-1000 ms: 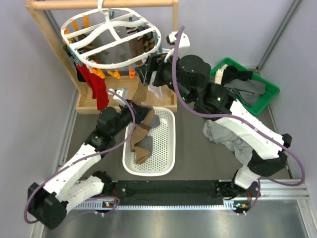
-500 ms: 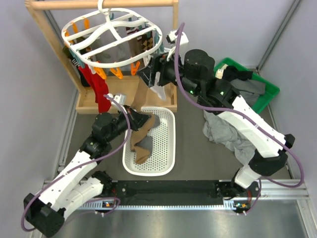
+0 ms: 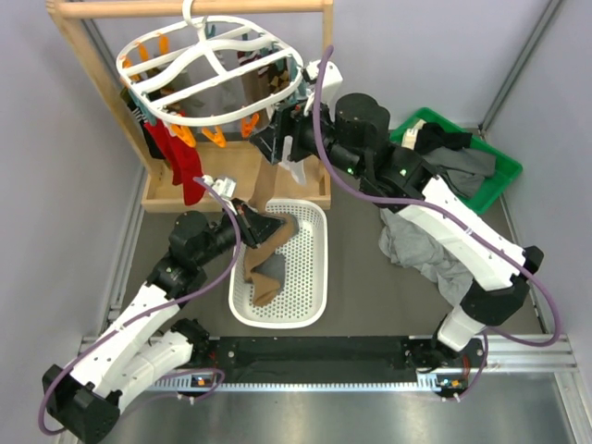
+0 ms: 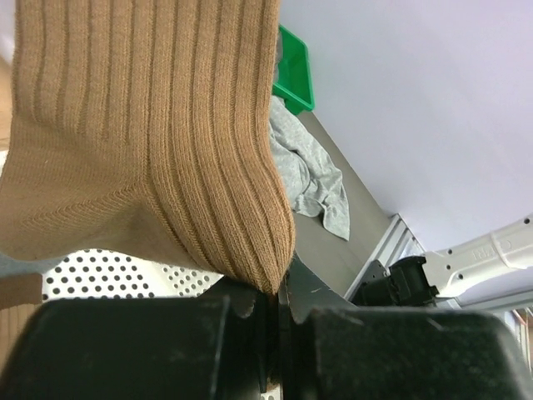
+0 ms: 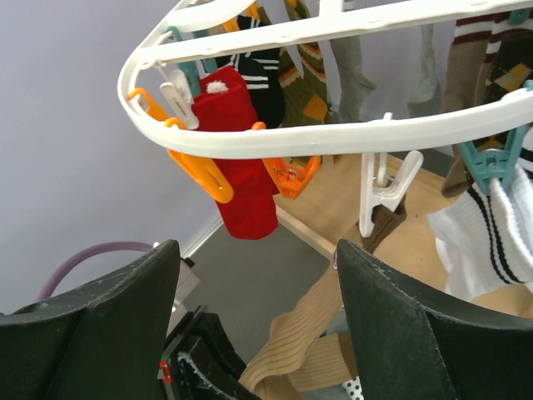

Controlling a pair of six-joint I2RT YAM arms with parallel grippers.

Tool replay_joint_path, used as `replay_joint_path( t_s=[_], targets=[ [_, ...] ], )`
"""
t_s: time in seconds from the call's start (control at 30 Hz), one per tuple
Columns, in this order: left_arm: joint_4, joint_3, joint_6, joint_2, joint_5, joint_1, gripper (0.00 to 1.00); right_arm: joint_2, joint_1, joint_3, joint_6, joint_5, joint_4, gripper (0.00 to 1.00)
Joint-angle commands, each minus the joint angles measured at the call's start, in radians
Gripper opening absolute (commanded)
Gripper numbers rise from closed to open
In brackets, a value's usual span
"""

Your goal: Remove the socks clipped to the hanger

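The limp, stretchy tan sock (image 4: 150, 125), pinched low by the left tool (image 4: 273, 302), likely wants the spread right tool (image 5: 254, 283) at its white clip (image 5: 379, 196).

blocked: hanger (image 5: 275, 140) rim, hanging socks (image 5: 241, 158) | free: gap between basket (image 3: 313, 277) and grey garments (image 3: 416, 250)

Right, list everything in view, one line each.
hanger: one, white, hanging from wooden stand
wooden stand: one, pale wood, far left
red sock: one, red, clipped at hanger's left
tan sock: one, tan, clipped to hanger
striped sock: one, white, clipped to hanger
basket: one, white, table centre, holding socks
bin: one, green, far right
grey garment: one, grey, beside bin
left claw: one, black, shut on tan sock
right claw: one, black, open near hanger
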Motion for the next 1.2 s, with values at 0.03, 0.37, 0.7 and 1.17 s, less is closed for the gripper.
replay_joint_path(
  t_s=[0.03,0.37,0.7,1.17],
  targets=[
    [0.036,0.047,-0.008,-0.007,0.050,0.001,0.00,0.021,-0.035,0.007,0.025,0.003,0.050,0.74],
    [0.056,0.072,-0.009,0.011,0.117,0.001,0.00,0.025,-0.085,-0.034,0.033,-0.077,0.150,0.74],
    [0.084,0.069,-0.012,0.011,0.164,0.000,0.00,0.050,-0.117,-0.044,0.028,-0.068,0.171,0.69],
    [0.084,0.093,-0.006,0.030,0.185,0.001,0.00,0.094,-0.132,-0.010,0.042,-0.056,0.205,0.58]
  ],
)
